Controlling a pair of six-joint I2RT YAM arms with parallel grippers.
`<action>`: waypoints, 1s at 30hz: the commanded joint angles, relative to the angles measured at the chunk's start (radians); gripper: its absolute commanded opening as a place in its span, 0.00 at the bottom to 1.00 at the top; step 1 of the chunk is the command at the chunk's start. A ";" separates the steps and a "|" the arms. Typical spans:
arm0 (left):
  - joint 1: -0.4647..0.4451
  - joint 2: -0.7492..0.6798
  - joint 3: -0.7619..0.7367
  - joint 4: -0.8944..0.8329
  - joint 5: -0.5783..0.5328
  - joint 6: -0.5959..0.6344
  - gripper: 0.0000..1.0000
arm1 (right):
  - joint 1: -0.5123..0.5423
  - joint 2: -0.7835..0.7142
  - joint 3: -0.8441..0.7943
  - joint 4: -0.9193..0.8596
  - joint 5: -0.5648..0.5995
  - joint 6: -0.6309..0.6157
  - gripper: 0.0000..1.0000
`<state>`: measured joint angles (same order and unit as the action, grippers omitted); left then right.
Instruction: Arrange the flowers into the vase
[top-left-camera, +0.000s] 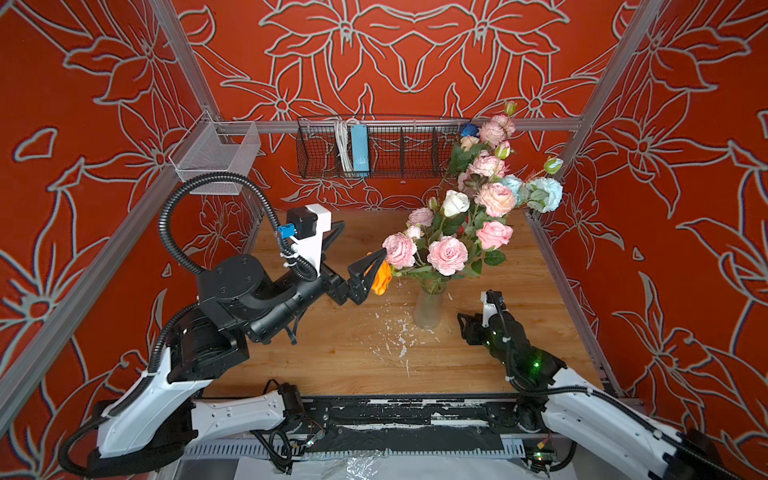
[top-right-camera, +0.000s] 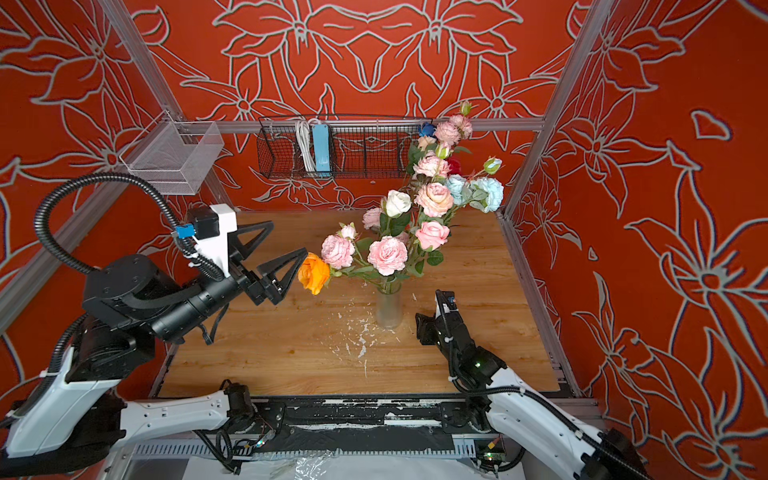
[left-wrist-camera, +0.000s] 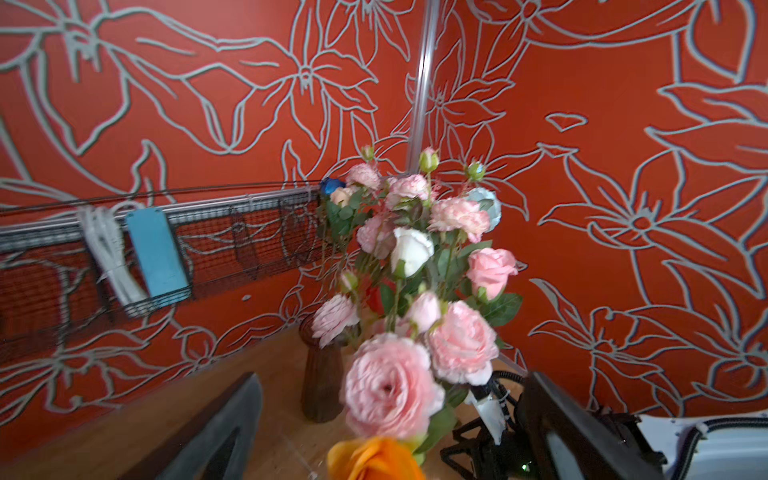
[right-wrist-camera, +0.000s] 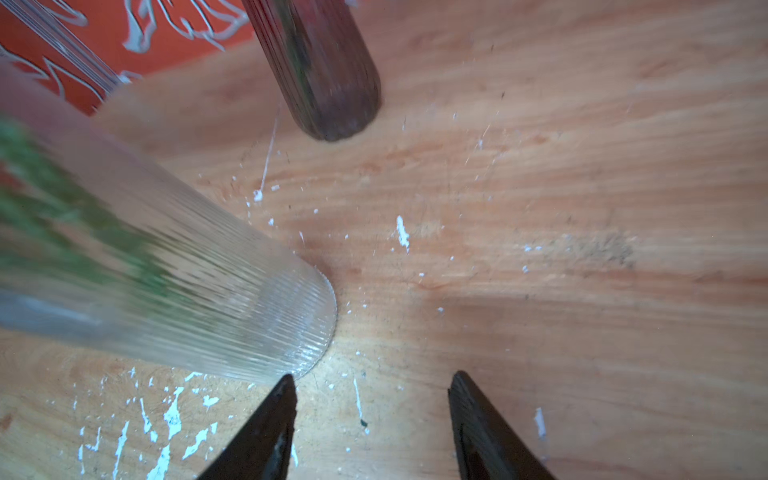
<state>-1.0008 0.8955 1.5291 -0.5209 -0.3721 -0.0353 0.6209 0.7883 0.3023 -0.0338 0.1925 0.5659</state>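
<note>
The flowers (top-left-camera: 446, 253) stand in the ribbed glass vase (top-left-camera: 430, 309) on the worktop (top-left-camera: 332, 353). The left fingers (top-right-camera: 286, 258) gape wide, empty, beside the orange rose (top-right-camera: 314, 272). The right fingers (right-wrist-camera: 266, 432), parted and empty, sit by the vase's foot.

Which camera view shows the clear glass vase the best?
Both top views: the clear vase stands there whole and upright on the table. The right wrist view shows only its ribbed lower part, close and blurred. In the left wrist view I cannot find it; flowers fill the foreground.
</note>
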 joint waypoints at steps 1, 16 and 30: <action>0.060 -0.033 -0.093 -0.087 -0.125 -0.044 0.97 | -0.007 0.087 0.064 -0.035 -0.084 0.063 0.59; 0.513 -0.125 -0.492 -0.026 0.148 -0.224 0.97 | -0.009 0.294 0.021 0.142 -0.159 0.131 0.59; 0.568 -0.132 -0.557 0.021 0.142 -0.193 0.97 | -0.021 0.479 0.118 0.206 -0.146 0.090 0.60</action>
<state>-0.4446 0.7753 0.9813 -0.5297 -0.2386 -0.2317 0.6094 1.2453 0.3840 0.1314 0.0425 0.6594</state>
